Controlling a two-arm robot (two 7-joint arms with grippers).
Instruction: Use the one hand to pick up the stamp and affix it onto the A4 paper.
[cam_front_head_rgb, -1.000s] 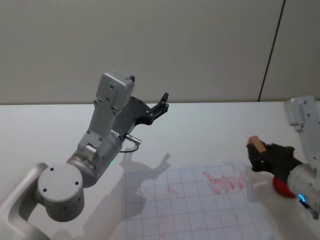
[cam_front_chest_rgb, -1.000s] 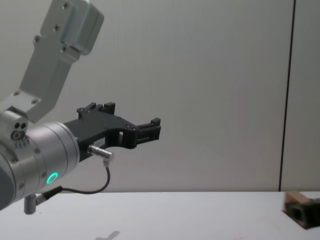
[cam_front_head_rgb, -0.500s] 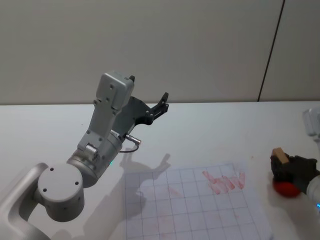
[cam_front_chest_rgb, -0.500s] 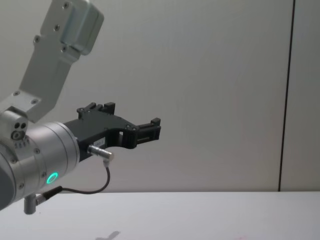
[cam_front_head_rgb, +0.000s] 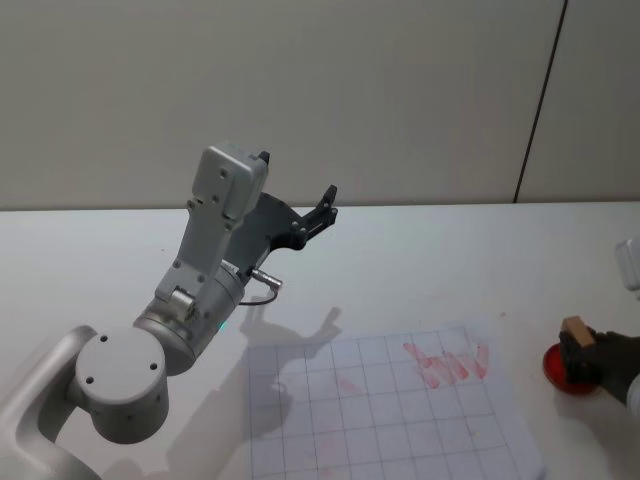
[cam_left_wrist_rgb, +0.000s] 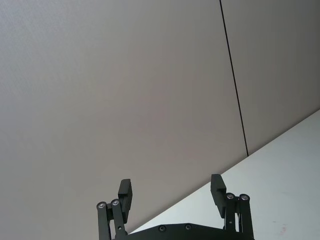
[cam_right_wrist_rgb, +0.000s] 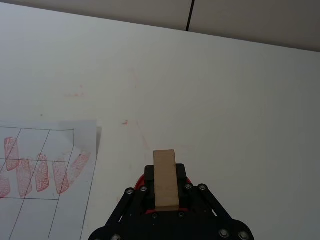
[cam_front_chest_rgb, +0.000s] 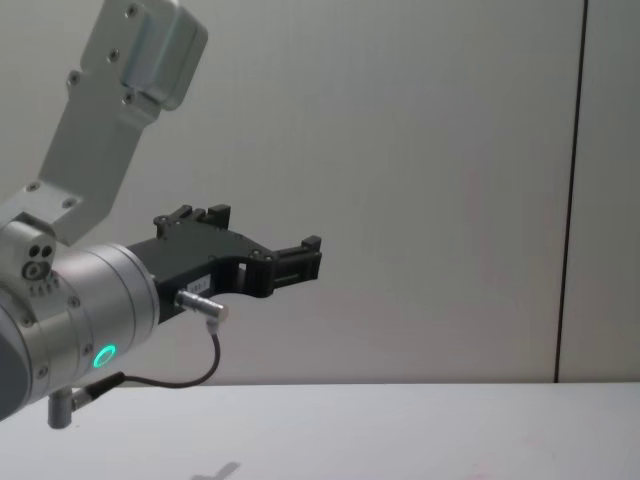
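We see our right gripper (cam_front_head_rgb: 590, 362) low at the right edge of the white table (cam_front_head_rgb: 420, 250), clenched on the wooden stamp (cam_front_head_rgb: 574, 331); the right wrist view shows its black jaws pressed against both sides of the block. The stamp sits over the red ink pad (cam_front_head_rgb: 556, 366), which lies just off the right edge of the A4 paper (cam_front_head_rgb: 390, 410); we cannot tell whether the stamp's face touches the pad.

The gridded sheet lies near us, right of centre, and its far right corner carries a row of red stamp marks (cam_front_head_rgb: 447, 364). Fainter red smudges dot some squares nearer its middle. The rest of the grid lies bare and open, with nothing standing between the pad and the sheet. Beyond the paper, the table runs clear to the far wall (cam_front_head_rgb: 380, 90), where a dark vertical seam (cam_front_head_rgb: 540, 100) splits the panels on the right.

Our left gripper (cam_front_chest_rgb: 285, 262) hangs raised over the far left part of the table, well apart from the paper, its fingers spread wide and holding nothing. Its pale grey arm link (cam_front_head_rgb: 215, 215) and silver wrist with the green ring light (cam_front_chest_rgb: 100, 355) fill the near left, casting a shadow (cam_front_head_rgb: 295, 350) that reaches the sheet's far left corner.
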